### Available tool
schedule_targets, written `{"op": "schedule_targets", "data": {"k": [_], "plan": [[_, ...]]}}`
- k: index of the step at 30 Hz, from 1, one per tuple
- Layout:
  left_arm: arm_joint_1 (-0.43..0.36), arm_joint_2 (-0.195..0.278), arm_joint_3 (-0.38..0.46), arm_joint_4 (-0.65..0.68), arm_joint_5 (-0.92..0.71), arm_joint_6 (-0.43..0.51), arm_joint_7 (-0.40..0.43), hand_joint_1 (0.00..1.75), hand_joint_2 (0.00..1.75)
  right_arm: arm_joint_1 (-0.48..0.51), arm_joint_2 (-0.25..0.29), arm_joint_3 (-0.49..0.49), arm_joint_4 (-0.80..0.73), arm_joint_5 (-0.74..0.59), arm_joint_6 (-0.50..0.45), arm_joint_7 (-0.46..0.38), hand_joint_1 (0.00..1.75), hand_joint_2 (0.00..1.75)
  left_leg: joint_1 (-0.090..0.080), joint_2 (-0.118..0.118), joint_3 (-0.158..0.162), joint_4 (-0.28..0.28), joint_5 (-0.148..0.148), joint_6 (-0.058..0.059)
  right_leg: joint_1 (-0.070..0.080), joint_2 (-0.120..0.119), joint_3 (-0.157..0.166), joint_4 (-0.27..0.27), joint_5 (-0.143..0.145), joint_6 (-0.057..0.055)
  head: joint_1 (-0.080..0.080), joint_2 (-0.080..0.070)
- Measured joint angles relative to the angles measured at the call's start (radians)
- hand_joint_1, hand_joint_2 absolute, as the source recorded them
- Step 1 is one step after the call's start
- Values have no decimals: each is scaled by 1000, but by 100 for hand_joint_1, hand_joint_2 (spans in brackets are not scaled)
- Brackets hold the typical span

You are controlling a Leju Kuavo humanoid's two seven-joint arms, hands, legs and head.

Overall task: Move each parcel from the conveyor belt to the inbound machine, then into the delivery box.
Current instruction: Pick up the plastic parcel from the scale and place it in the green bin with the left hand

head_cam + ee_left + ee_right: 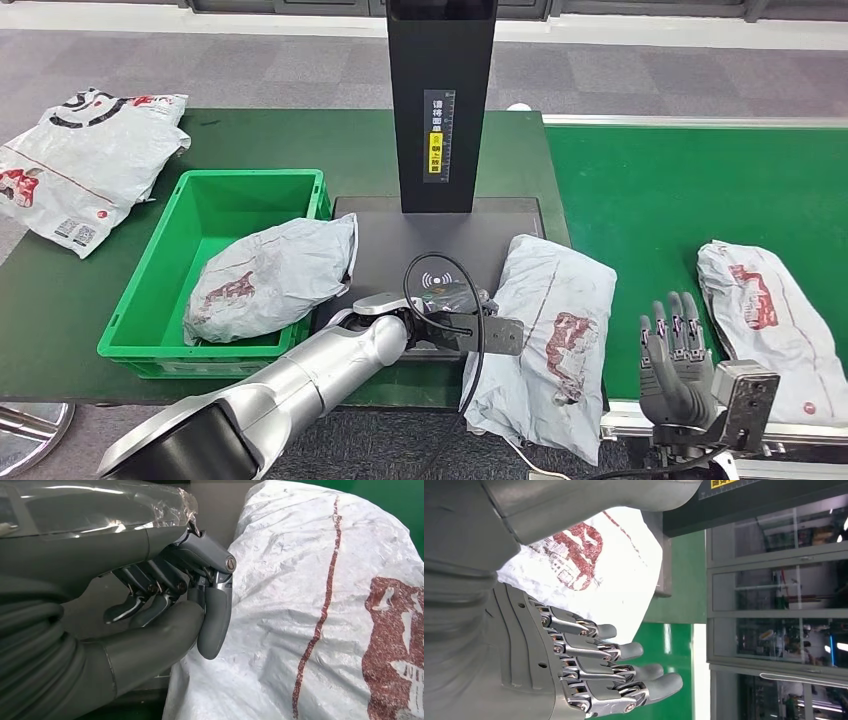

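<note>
Left hand (175, 605), fingers curled, touches parcel (320, 605).

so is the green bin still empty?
No, in the head view the green bin already holds one grey parcel, which leans over the bin's right wall.

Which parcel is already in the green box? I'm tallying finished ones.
The crumpled grey parcel lying in the green box. The others lie on the scanner platform, the conveyor belt and the table's far left.
</note>
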Motion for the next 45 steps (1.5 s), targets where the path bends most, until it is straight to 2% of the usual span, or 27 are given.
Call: {"op": "schedule_targets", "data": {"k": [12, 13, 16, 17, 22, 26, 34, 41, 45], "plan": [[-1, 0, 0, 1, 17, 40, 4, 175, 175, 1, -1, 0, 0, -2, -2, 6, 0, 175, 0, 0, 0, 0, 0, 0, 0, 0, 0, 0, 0, 0, 0, 0], [-1, 0, 0, 1, 19, 45, 5, 136, 175, 1, -1, 0, 0, -2, -2, 8, 0, 175, 0, 0, 0, 0, 0, 0, 0, 0, 0, 0, 0, 0, 0, 0], [-3, 0, 1, 1, 25, 55, 12, 5, 175, 1, -1, 1, 0, -2, -1, 11, 0, 175, 0, 0, 0, 0, 0, 0, 0, 0, 0, 0, 0, 0, 0, 0], [-5, 0, 2, 1, 28, 57, 16, 0, 175, 1, -1, 2, 0, -2, -1, 12, 0, 175, 0, 0, 0, 0, 0, 0, 0, 0, 0, 0, 0, 0, 0, 0], [-19, 0, 17, 3, 58, 50, 57, 0, 175, -1, -2, 8, 1, -2, 3, 20, 0, 175, 0, 0, 0, 0, 0, 0, 0, 0, 0, 0, 0, 0, 0, 0], [-33, 0, 41, 11, 101, -4, 101, 0, 175, -10, -6, 22, 8, -3, 0, 24, 0, 175, 0, 0, 0, 0, 0, 0, 0, 0, 0, 0, 0, 0, 0, 0], [-52, 0, 65, 23, 116, -35, 123, 0, 175, -18, -12, 35, 17, -5, -3, 25, 0, 175, 0, 0, 0, 0, 0, 0, 0, 0, 0, 0, 0, 0, 0, 0], [-100, -2, 61, 28, 150, -147, 223, 0, 175, -23, -30, 54, 34, -27, -25, 25, 0, 175, 0, 0, 0, 0, 0, 0, 0, 0, 0, 0, 0, 0, 0, 0], [-133, -7, 20, 26, 210, -269, 284, 0, 175, -29, -42, 65, 58, -39, -33, 22, 0, 175, 0, 0, 0, 0, 0, 0, 0, 0, 0, 0, 0, 0, 0, 0]]}}
